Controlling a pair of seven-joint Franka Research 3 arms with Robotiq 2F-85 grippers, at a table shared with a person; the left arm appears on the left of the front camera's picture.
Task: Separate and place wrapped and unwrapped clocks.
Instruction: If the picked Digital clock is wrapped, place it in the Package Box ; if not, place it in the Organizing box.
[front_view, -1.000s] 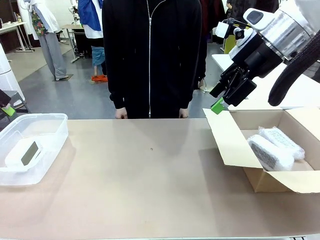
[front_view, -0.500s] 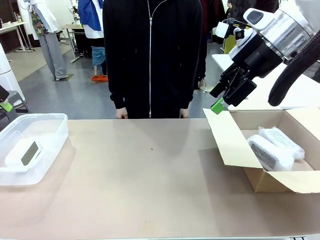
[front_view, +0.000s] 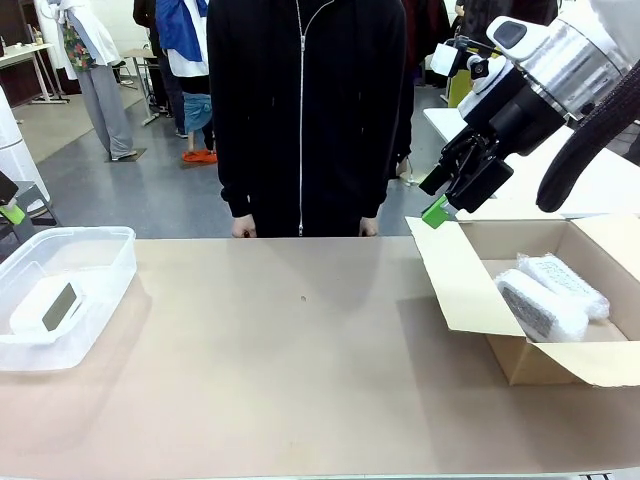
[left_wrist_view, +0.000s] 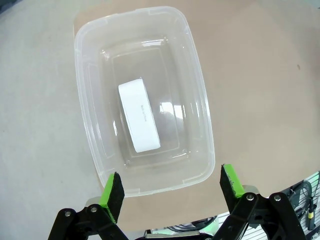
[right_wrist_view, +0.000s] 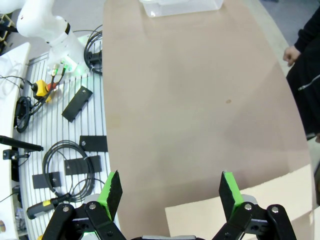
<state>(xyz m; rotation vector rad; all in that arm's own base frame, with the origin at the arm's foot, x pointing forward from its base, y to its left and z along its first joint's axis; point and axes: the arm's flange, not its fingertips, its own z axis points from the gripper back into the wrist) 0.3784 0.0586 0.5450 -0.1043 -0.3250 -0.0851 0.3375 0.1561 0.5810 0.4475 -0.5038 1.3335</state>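
Nothing on the desk has moved since the earlier frames. Bare clock lies in the plastic tub at far left, directly under the released left tool. Both wrapped clocks lie in the cardboard box at right, below the released right tool.

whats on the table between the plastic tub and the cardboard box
Nothing: in the front view, bare tabletop runs from the tub to the box.
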